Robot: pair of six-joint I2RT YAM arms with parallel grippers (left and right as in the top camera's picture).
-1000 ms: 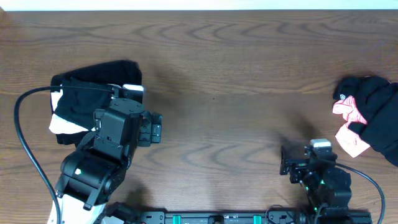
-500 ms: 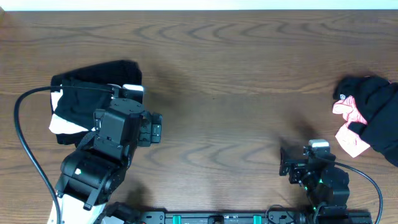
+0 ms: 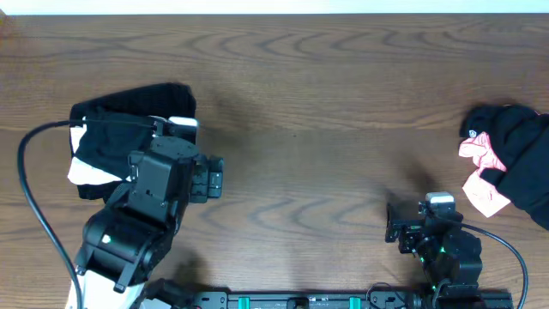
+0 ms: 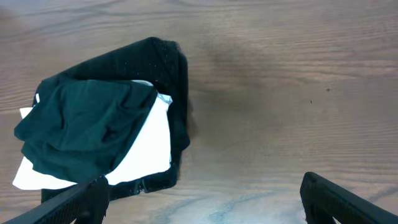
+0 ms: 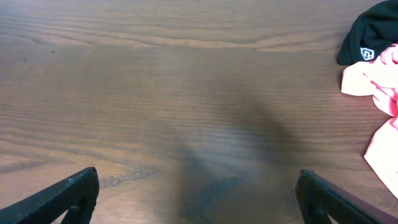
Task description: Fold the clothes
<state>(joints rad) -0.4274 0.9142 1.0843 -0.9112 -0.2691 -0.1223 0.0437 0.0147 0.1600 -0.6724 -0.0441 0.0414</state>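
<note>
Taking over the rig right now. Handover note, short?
Left gripper: open, empty, beside the left pile.
Right gripper: open, empty, over bare table.
Left pile: black fabric around a white garment, loosely stacked.
Right edge: pink garment and black garment, crumpled together.
Done: left pile folded.
Left: fold the right heap.

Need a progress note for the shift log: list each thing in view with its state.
left pile of clothes: stacked, black over white, top piece rumpled
right pile of clothes: crumpled, unfolded, pink piece tangled in
left gripper: jaws open, empty
right gripper: jaws open, empty
</note>
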